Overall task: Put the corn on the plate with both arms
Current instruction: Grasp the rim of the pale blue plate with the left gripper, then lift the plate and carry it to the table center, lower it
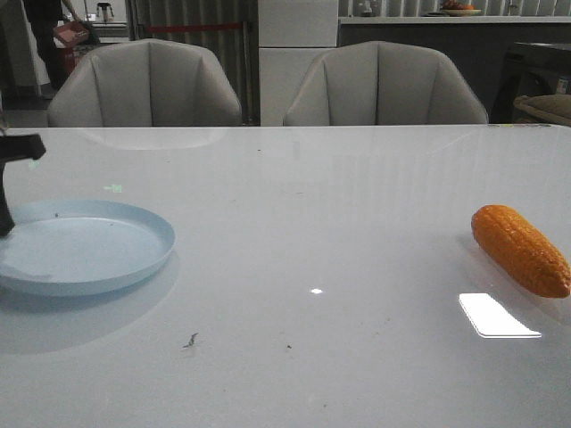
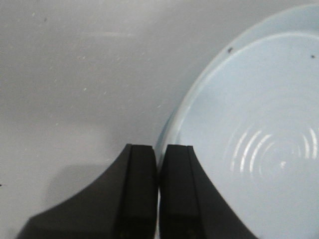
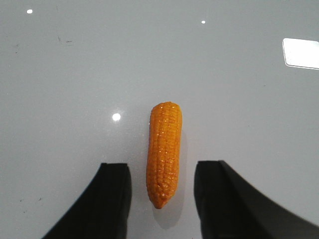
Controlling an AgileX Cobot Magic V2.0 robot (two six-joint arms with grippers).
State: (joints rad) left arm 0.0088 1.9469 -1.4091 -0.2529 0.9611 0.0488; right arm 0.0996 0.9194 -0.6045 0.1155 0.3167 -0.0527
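The orange corn lies on the white table at the far right, with its tapered end toward the front right. In the right wrist view the corn lies flat with its tapered tip between the fingers of my right gripper, which is open and does not touch it. The right gripper is out of the front view. The pale blue plate sits at the left. My left gripper is shut on the plate's rim at its left edge. In the front view only part of the left gripper shows.
Two grey chairs stand behind the table's far edge. A bright glare patch lies in front of the corn. A small dark speck lies on the table in front of the plate.
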